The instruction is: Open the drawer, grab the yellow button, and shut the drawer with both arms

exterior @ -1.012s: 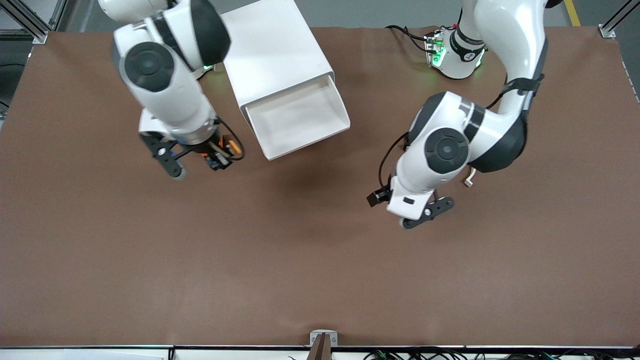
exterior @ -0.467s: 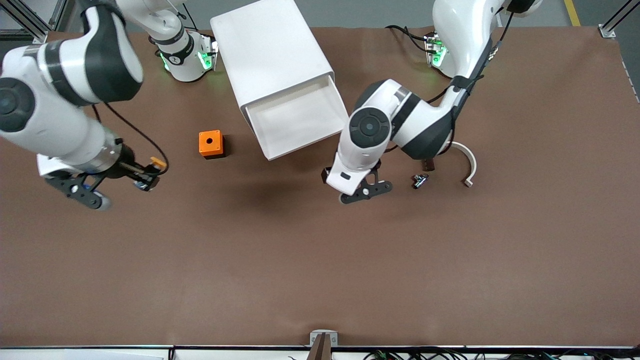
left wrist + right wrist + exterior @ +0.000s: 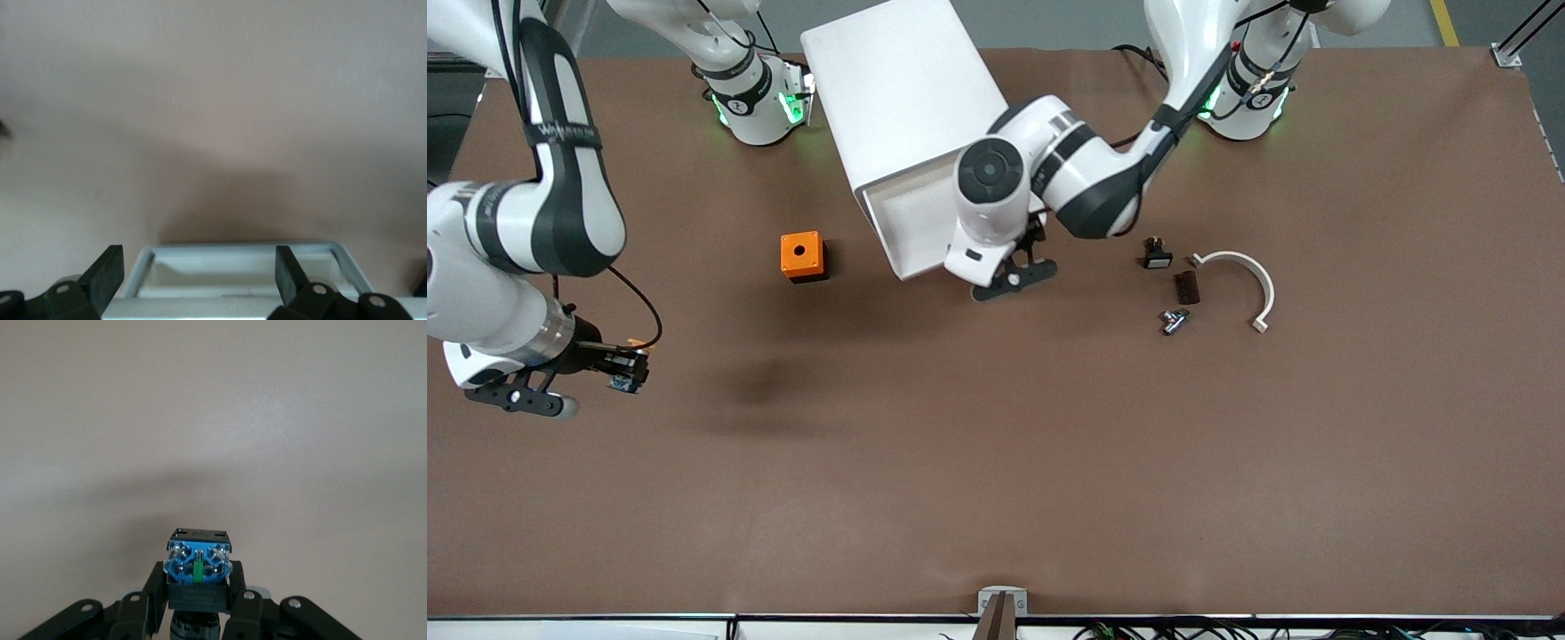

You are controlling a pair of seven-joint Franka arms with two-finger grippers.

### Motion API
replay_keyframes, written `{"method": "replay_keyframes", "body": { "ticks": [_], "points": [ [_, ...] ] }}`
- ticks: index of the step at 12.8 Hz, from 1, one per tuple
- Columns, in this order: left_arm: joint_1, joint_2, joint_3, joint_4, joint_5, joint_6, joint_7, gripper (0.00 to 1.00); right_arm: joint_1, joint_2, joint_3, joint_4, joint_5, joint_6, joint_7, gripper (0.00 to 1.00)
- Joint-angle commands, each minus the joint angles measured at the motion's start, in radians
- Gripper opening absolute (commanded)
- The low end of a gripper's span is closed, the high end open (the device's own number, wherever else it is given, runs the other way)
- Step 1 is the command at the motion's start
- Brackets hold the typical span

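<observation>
The white cabinet (image 3: 903, 89) stands between the arms' bases. Its top drawer (image 3: 907, 233) is pulled out and looks empty. My left gripper (image 3: 1007, 267) hangs at the drawer's front edge. In the left wrist view the left gripper (image 3: 199, 279) is open, with the drawer's front rim (image 3: 240, 250) showing between its fingers (image 3: 107, 275). My right gripper (image 3: 609, 366) is over the table toward the right arm's end. It is shut on the button (image 3: 624, 380). The right wrist view shows the button's blue base (image 3: 198, 563) sticking out of the right gripper (image 3: 198, 593); the orange cap is hidden.
An orange cube with a hole (image 3: 801, 256) sits beside the cabinet toward the right arm's end. Toward the left arm's end lie a small black switch (image 3: 1156, 258), a dark flat piece (image 3: 1187, 286), a small metal part (image 3: 1174, 320) and a white curved strip (image 3: 1249, 276).
The right arm carried the button away from the cabinet toward its own end of the table. The left arm swung in to the drawer's front edge.
</observation>
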Motion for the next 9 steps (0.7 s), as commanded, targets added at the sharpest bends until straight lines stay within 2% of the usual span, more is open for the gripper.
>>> {"method": "replay_keyframes", "body": {
  "ticks": [1,6,9],
  "points": [
    [0.0,-0.018,-0.057,-0.022,-0.012,-0.016,-0.073,1.0,-0.05,0.074,0.022,-0.011,0.014,0.075,-0.101,0.04],
    [-0.006,-0.016,-0.158,-0.054,-0.012,-0.016,-0.168,1.0,-0.073,0.208,0.025,-0.014,0.016,0.246,-0.177,0.04],
    [-0.006,-0.018,-0.192,-0.054,-0.012,-0.016,-0.198,1.0,-0.079,0.234,0.025,-0.048,0.016,0.334,-0.187,0.04]
  ]
}}
